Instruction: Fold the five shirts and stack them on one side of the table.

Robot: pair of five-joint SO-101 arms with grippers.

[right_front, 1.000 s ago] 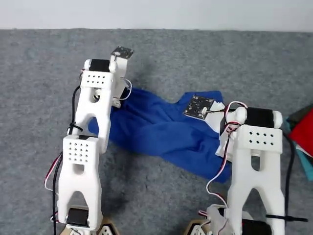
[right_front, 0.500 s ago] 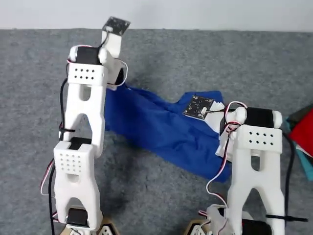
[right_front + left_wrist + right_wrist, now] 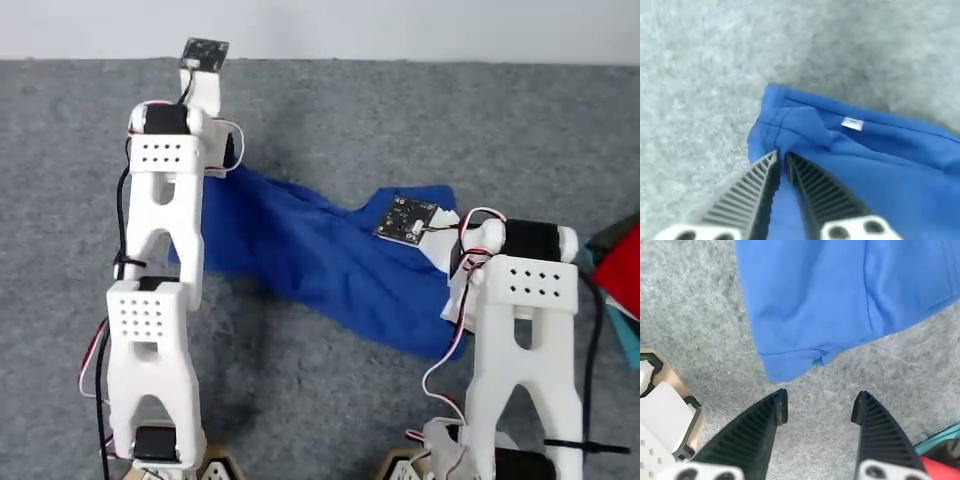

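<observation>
At the far left of the grey counter (image 3: 400, 120), the left tool (image 3: 781, 155) is clenched on a thin pinch of the blue shirt (image 3: 320, 260), at a stitched edge near a small white tag (image 3: 852, 123). From there the shirt lies across the counter in a creased diagonal band that runs towards the right arm. It is bunched, not spread flat. The right tool (image 3: 820, 402) is released and holds nothing. It hangs over bare counter just beside a loose stitched corner (image 3: 790, 365) of the shirt. At the right edge lies a heap of other shirts (image 3: 620, 270), red and teal among them.

The main risk is the shallow grip: a pull could slide the fabric out of the left tool. With the other end unpinned, a tug would probably drag the whole garment along, not stretch it flat, and the creases would go into the fold.
</observation>
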